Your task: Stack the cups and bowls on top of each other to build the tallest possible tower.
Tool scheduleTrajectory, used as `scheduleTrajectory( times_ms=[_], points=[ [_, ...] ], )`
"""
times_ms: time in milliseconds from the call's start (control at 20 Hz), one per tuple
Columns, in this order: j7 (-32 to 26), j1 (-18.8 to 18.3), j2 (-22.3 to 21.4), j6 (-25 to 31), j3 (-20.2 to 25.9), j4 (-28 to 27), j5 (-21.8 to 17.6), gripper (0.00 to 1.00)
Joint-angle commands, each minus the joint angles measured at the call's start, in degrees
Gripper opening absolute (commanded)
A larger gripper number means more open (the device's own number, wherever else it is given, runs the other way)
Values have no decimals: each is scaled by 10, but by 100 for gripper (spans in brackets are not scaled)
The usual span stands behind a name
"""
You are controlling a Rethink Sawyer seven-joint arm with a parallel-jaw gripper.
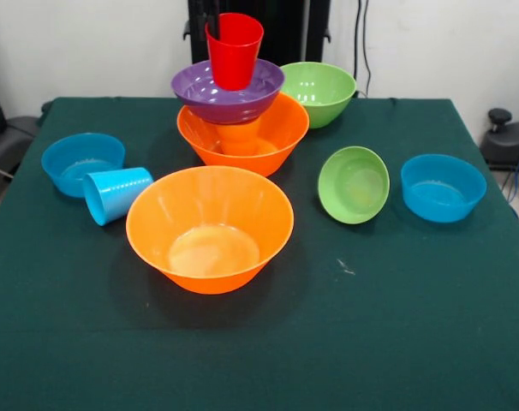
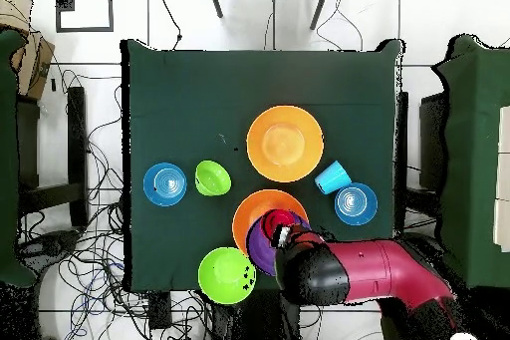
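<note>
The tower stands at the back centre: a large orange bowl holds an orange cup, which carries the purple bowl with the red cup upright on top. The light blue cup lies on its side at the left. A second large orange bowl sits in front. In the overhead view the red and black arm ends beside the tower, and the gripper is over the purple bowl next to the red cup. The front view shows the gripper's fingers.
Small blue bowls sit at the left and right. A small green bowl leans tilted right of centre. A large green bowl stands just right of the tower. The green cloth covers the table.
</note>
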Motion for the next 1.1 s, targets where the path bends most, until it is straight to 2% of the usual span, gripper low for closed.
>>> scheduleTrajectory(
  times_ms=[50, 1100],
  points=[
    [-15, 14, 49, -47, -15, 10, -66, 0],
    [-13, 7, 50, -62, -18, 22, -80, 0]
  ],
)
